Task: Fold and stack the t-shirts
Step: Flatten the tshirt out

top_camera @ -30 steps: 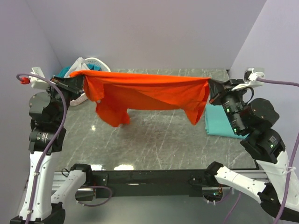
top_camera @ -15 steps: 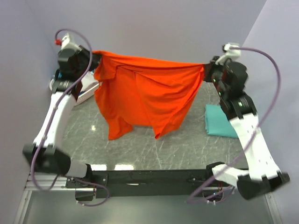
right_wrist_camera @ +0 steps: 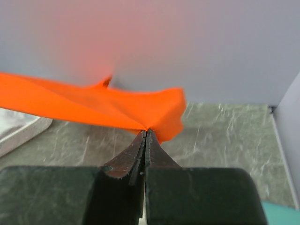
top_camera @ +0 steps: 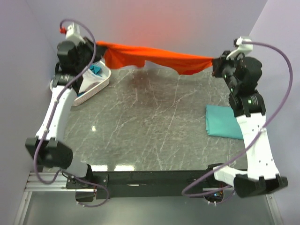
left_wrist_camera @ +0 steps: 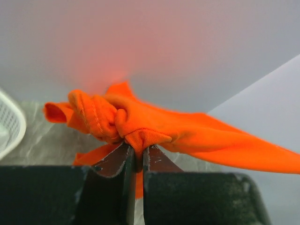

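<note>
Orange t-shirt (top_camera: 159, 57) stretched in the air over the back of the surface (top_camera: 150, 117), ends pinched tight by the closed left end effector (left_wrist_camera: 138, 152) and right end effector (right_wrist_camera: 145, 135). White basket (top_camera: 96, 88) below left; folded teal t-shirt (top_camera: 224, 122) lying right.

Soft, even light from above fills the top view, leaving small white glare patches on the polished table (top_camera: 154, 126) near its front edge. There is only a faint shadow beneath the orange t-shirt (top_camera: 154, 57), whose colour bounces as a reddish glow onto the back wall (top_camera: 154, 23). Both wrist views show the same warm glow on the wall, with the left gripper (left_wrist_camera: 138, 149) and right gripper (right_wrist_camera: 145, 133) dark and underexposed in the foreground; the cloth is fairly crisp in the left wrist view but smeared toward the left edge in the right wrist view.
</note>
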{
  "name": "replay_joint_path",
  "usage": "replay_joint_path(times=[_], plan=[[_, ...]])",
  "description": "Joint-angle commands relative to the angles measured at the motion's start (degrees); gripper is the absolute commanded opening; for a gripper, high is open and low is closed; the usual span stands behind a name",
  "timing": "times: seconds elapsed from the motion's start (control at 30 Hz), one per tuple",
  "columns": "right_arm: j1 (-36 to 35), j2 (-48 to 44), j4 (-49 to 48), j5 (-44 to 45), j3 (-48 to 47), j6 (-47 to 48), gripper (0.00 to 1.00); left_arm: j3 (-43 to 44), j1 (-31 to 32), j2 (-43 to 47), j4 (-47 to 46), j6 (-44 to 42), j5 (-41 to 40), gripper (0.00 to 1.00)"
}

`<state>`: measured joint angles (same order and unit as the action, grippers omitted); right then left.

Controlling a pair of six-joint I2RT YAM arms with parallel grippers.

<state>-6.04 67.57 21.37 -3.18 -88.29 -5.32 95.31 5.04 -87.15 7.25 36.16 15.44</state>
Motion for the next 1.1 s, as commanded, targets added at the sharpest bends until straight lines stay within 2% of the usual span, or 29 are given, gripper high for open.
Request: replay_joint_path(times=[0.0,0.07,0.1,0.13,0.2,0.23,0.3,0.33,0.37,0.4,0.43,0.47,0.5,0.53,0.57,0.67,0.83,0.93,1.07], plan=[[0.2,-5.4,5.7,-1.6,6.3,-2.4,0.0,-17.0,-0.3,10.1,-0.7,-1.1,-2.3,0.01],[0.2,-8.2,10.0,-0.3,13.7,-7.4,0.0,-24.7,-0.2,16.5,2.2,2.1,-3.7,0.01],[0.2,-12.0,10.9,-0.1,16.7,-9.3,0.0,-32.0,-0.1,20.3,5.6,3.0,-3.6,0.01],[0.2,-14.4,11.3,-0.6,23.1,-10.9,0.0,-35.3,0.0,22.1,7.4,4.9,-3.4,0.01],[0.2,-20.0,12.6,-3.6,28.2,-12.9,0.0,-43.4,0.2,27.1,13.2,5.8,-6.1,0.02],[0.2,-21.2,14.2,-4.0,30.7,-12.8,0.0,-45.3,0.8,28.3,15.8,8.1,-8.5,0.06],[0.2,-24.0,19.3,-2.6,33.1,-13.3,0.01,-49.0,1.6,30.5,19.5,10.8,-11.4,0.3],[0.2,-24.8,19.9,-3.1,36.5,-14.1,0.19,-49.8,1.7,30.7,23.6,13.0,-11.9,0.4],[0.2,-25.2,20.7,-3.5,38.2,-15.0,0.29,-50.2,1.8,30.9,25.1,13.9,-12.5,0.58],[0.2,-25.1,20.6,-4.8,41.1,-15.3,0.49,-50.9,1.7,30.8,26.4,14.5,-13.1,0.63],[0.2,-24.9,20.1,-5.7,42.1,-15.6,0.55,-50.7,1.7,30.6,28.8,15.2,-15.2,0.7],[0.2,-24.2,18.6,-6.4,42.8,-15.3,0.6,-50.3,1.7,30.4,30.1,15.6,-15.3,0.86],[0.2,-22.4,17.9,-7.2,43.2,-15.3,0.66,-49.2,1.7,29.9,31.0,15.6,-17.1,0.94],[0.2,-21.4,17.4,-7.2,42.6,-15.4,0.78,-48.3,1.7,29.6,31.9,15.9,-18.0,1.0],[0.2,-20.2,16.5,-7.1,42.0,-15.3,0.8,-46.9,1.7,29.3,34.0,16.0,-19.7,0.99],[0.2,-16.6,12.8,-9.4,40.0,-15.2,0.83,-46.8,1.7,29.0,32.1,15.8,-20.5,1.0],[-0.5,-11.6,3.7,-17.6,40.7,-16.4,0.88,-48.3,1.8,24.5,24.7,15.2,-15.8,0.99],[-4.1,-6.6,1.8,-15.7,39.4,-16.0,0.89,-47.3,2.3,19.4,21.3,14.6,-13.2,1.0],[-8.9,1.0,1.8,-7.0,36.6,-15.2,0.9,-44.1,4.5,13.9,18.4,13.9,-12.6,0.99]])
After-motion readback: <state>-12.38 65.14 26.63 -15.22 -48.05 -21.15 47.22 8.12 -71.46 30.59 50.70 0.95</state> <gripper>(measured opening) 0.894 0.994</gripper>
